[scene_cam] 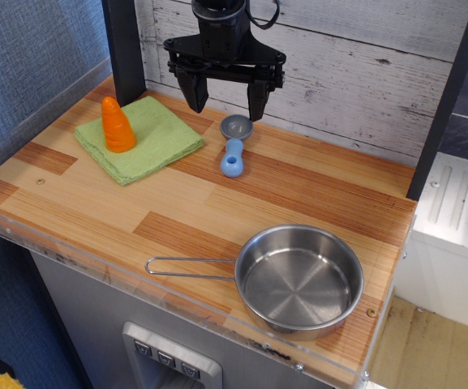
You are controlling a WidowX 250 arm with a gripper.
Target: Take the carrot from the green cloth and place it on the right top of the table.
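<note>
The orange carrot (118, 126) stands upright on the left part of the light green cloth (148, 142), at the back left of the wooden table (217, 203). My black gripper (225, 101) hangs open and empty above the back of the table, to the right of the cloth and carrot. Its two fingers are spread wide apart and hold nothing.
A scoop with a blue handle and grey bowl (234, 146) lies just right of the cloth, below the gripper. A steel pan (298, 279) with a wire handle sits at the front right. A dark post (124, 49) stands behind the cloth. A white plank wall (363, 73) runs along the back.
</note>
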